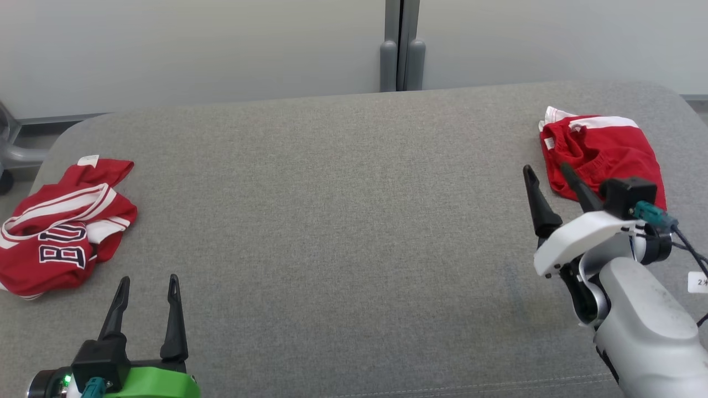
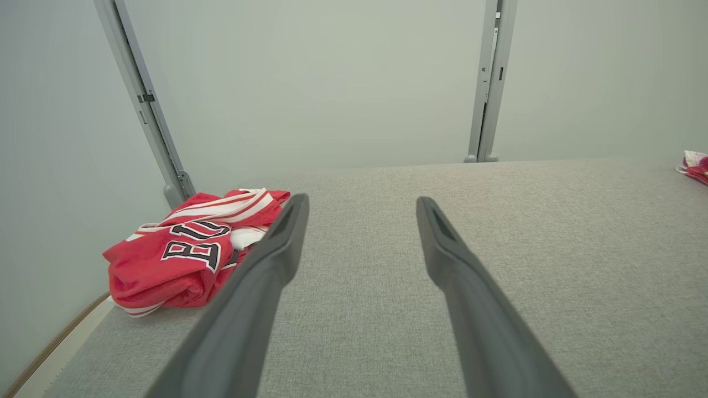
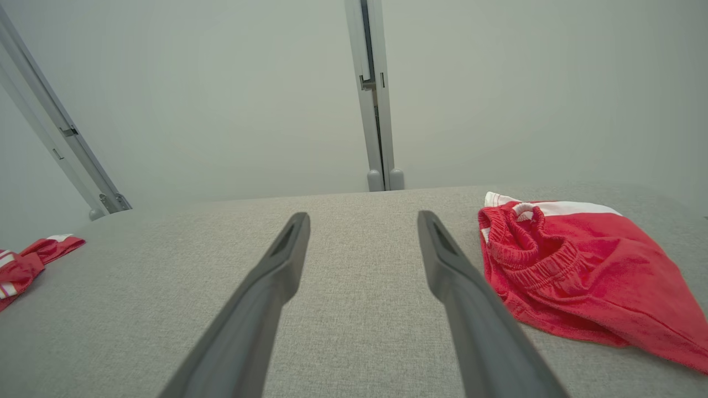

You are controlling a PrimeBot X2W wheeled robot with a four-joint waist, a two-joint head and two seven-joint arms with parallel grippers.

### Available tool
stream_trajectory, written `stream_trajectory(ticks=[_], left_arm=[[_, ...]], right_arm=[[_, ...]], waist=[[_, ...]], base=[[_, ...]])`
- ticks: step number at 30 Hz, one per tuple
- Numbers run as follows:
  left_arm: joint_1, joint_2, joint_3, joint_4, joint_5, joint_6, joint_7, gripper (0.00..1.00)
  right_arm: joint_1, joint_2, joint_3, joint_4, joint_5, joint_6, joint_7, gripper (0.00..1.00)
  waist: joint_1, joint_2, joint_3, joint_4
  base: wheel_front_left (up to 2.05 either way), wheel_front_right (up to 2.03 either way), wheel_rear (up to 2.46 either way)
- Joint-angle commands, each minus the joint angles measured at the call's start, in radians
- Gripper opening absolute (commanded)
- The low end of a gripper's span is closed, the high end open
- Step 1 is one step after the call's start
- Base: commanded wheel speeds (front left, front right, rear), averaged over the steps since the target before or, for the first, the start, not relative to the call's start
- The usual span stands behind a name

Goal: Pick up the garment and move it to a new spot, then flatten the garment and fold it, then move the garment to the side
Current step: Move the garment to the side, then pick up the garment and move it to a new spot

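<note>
lying just beside right gripper (image 1: 546, 167), red shorts (image 1: 608, 149)

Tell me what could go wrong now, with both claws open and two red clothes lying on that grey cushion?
1. The jersey lies bunched near the left edge of the cushion; a clumsy tug by the left gripper might drag it off.
2. The jersey and the shorts are both crumpled, so a grasp may pinch several layers, making flattening harder.
3. The right gripper is close beside the shorts and might snag them.
</note>
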Motion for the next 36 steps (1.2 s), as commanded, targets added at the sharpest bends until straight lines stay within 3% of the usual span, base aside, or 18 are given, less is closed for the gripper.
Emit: stream_trajectory(ticks=[1,17,22,36], left_arm=[[0.015,0.002,0.005,-0.003,-0.003,0.0,0.001,1.0],[0.047,0.011,0.019,-0.002,-0.013,0.004,0.001,1.0],[0.056,0.018,0.017,0.015,-0.016,0.0,0.001,1.0],[0.047,0.044,0.023,0.059,-0.017,0.017,0.004,1.0]], right_arm=[[0.04,0.01,-0.015,-0.019,-0.022,-0.001,-0.004,1.0],[0.352,0.121,-0.227,-0.301,-0.241,-0.001,-0.004,1.0],[0.408,0.127,-0.215,-0.353,-0.275,-0.001,-0.004,1.0],[0.436,0.127,-0.213,-0.359,-0.286,-0.001,0.012,1.0]], waist=[[0.0001,-0.0001,-0.021,-0.006],[0.0001,-0.0001,-0.054,-0.01],[0.0001,-0.0001,-0.057,-0.017],[0.0001,-0.0001,-0.065,-0.017]], base=[[0.0,0.0,0.0],[0.0,0.0,0.0],[0.0,0.0,0.0],[0.0,0.0,0.0]])
